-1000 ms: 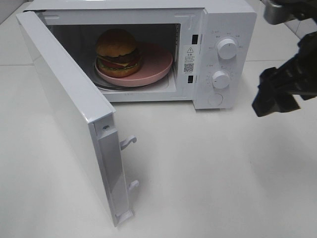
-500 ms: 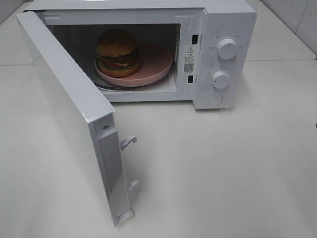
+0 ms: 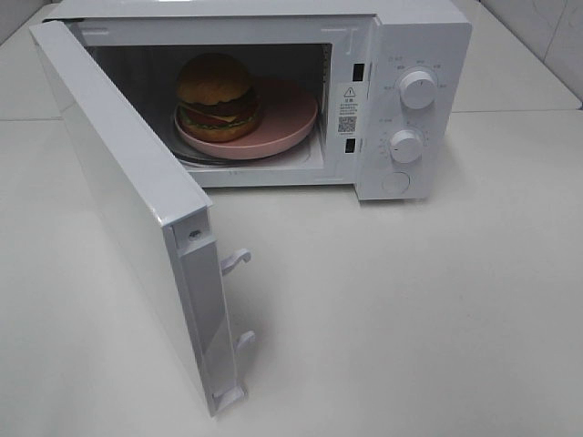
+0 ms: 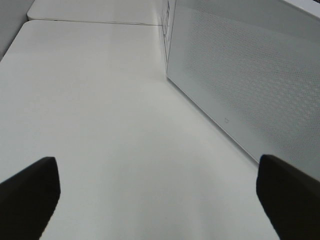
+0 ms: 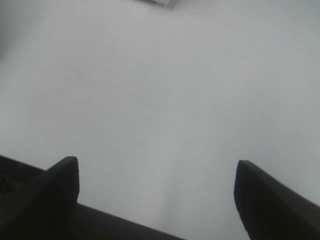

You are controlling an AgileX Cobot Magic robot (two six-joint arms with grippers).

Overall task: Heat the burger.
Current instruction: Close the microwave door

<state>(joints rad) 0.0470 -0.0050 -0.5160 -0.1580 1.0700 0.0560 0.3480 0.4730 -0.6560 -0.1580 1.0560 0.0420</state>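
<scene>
Well, burger (image 3: 215,91) on plate (image 3: 293,126) inside microwave (image 3: 424,36), door (image 3: 118,209) wide open; left gripper (image 4: 156,165) and right gripper (image 5: 156,164) jaws spread, empty.

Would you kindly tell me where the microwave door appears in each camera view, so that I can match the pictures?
Exterior high: the microwave door stands open on the left, running from the upper left corner down to bottom centre.
Left wrist: its dotted face fills the right side of the picture.
Right wrist: not in it.
Shared landmark: the white tabletop, which shows in all three views.
</scene>
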